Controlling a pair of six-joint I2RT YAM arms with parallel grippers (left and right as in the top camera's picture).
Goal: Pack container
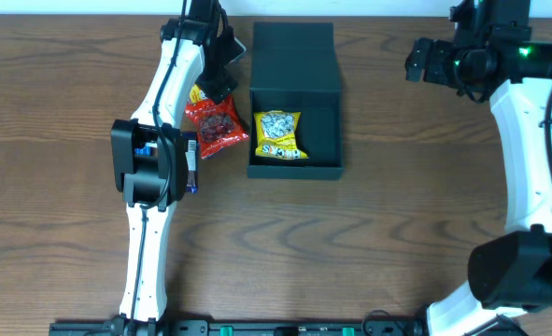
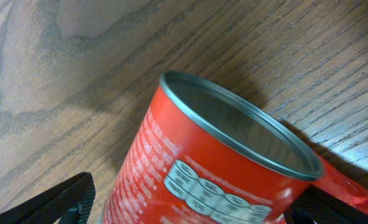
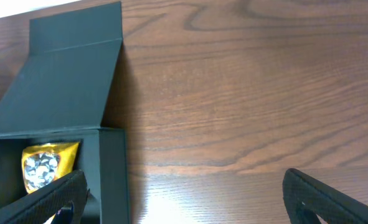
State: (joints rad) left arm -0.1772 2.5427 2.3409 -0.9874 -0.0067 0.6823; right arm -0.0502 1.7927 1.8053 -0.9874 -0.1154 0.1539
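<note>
Container [image 1: 292, 58] sits mid-tabletop [image 1: 397, 233], lid flap open toward the far side. Yellow packet [image 1: 278, 134] lies inside, at its left; print too small to read. Red packet [image 1: 218, 126] lies just left of the container. Only the left wrist view shows a red can [image 2: 190, 174]: silver rim, white small print, row of grey label panels, none legible. Overhead hides it under the arm. Left tool [image 2: 199, 208]: jaws apart, either side of the can. Right tool [image 3: 190, 199]: jaws wide apart over tabletop, right of the container.
</note>
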